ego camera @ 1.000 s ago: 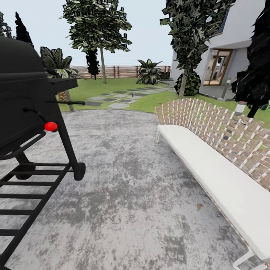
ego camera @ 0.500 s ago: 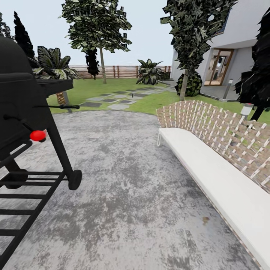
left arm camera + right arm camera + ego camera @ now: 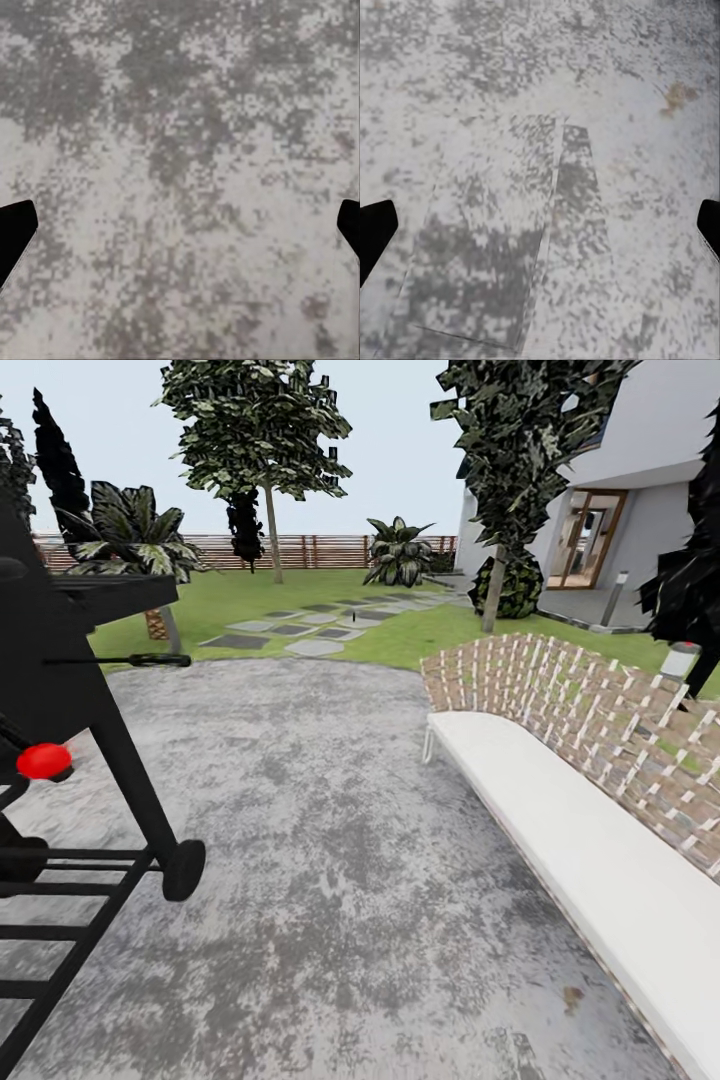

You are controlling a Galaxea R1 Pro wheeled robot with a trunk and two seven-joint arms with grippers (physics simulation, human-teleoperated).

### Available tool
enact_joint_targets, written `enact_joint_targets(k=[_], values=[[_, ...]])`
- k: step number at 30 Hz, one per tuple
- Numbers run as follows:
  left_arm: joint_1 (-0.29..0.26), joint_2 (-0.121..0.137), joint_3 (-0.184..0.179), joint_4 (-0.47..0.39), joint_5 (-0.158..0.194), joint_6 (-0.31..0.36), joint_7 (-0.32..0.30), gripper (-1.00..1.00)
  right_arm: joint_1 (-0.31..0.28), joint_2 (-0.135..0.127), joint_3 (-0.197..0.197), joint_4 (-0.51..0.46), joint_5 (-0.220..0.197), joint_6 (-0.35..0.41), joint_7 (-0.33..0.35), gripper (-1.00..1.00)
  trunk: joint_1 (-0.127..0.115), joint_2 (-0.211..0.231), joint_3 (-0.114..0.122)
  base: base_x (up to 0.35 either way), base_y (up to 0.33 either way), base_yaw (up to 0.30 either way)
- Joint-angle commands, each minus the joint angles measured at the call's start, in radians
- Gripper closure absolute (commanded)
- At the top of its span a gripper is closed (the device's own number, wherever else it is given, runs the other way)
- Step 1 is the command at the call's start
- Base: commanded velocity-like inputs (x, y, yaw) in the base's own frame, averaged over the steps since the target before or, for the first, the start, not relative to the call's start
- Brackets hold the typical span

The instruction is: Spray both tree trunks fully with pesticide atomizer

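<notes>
The mottled grey paved patio (image 3: 330, 840) leads toward the green lawn (image 3: 260, 592); both grippers hang released over it, holding nothing, for travelling.

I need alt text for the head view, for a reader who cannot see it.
A grey mottled patio leads toward a green lawn with stepping stones, two pale-trunked trees and a wooden fence. A black grill stands at left; a white bench and a white house at right.
</notes>
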Motion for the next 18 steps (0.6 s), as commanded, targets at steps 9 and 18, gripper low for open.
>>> enact_joint_targets(k=[9, 18], values=[[0.0, 0.0, 0.0, 0.0, 0.0, 0.0, 0.0, -1.0, 0.0, 0.0, 0.0, 0.0, 0.0, 0.0, 0.0, -1.0, 0.0, 0.0, 0.0, 0.34, 0.0, 0.0], [0.0, 0.0, 0.0, 0.0, 0.001, 0.0, 0.0, -1.0, 0.0, 0.0, 0.0, 0.0, 0.0, 0.0, 0.0, -1.0, 0.0, 0.0, 0.0, 0.34, 0.0, 0.0]])
